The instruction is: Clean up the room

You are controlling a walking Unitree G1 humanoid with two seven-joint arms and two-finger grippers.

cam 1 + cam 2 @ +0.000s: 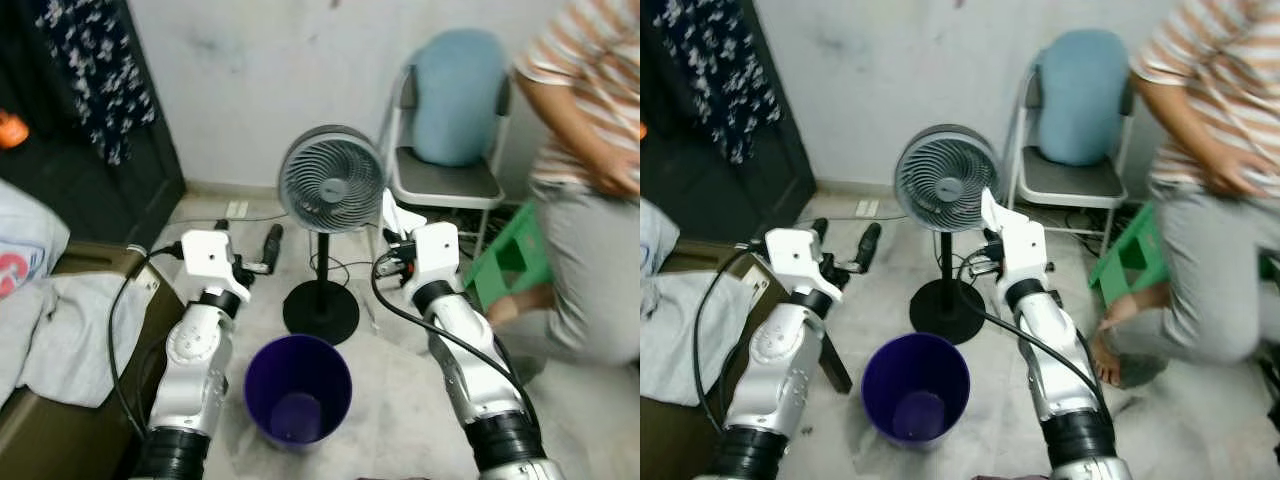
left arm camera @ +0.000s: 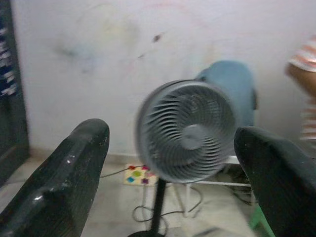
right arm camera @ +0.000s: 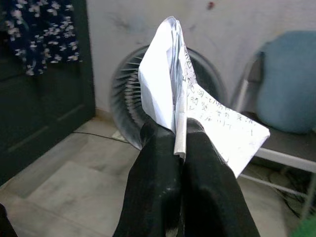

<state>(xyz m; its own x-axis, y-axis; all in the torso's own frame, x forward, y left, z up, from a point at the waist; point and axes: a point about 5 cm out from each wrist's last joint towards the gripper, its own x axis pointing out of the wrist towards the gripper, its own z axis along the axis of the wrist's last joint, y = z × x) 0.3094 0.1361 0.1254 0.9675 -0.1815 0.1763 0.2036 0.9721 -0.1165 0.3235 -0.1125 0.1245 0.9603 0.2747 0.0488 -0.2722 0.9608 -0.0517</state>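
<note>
My right gripper (image 3: 178, 132) is shut on a folded white paper (image 3: 210, 112) with handwriting on it. I hold it up in front of the grey standing fan (image 1: 331, 180); the paper (image 1: 993, 212) sticks up beside the fan head. My left gripper (image 1: 247, 236) is raised at the same height left of the fan, open and empty, its fingers (image 2: 69, 168) wide apart. A purple bin (image 1: 298, 388) stands on the floor between my two arms, below and nearer than both grippers.
The fan's round base (image 1: 320, 310) and cables lie just beyond the bin. A folding chair (image 1: 448, 182) with a blue cushion stands against the wall. A person (image 1: 585, 200) sits at the right on a green stool (image 1: 510, 255). Cloth-covered furniture (image 1: 70, 330) sits left.
</note>
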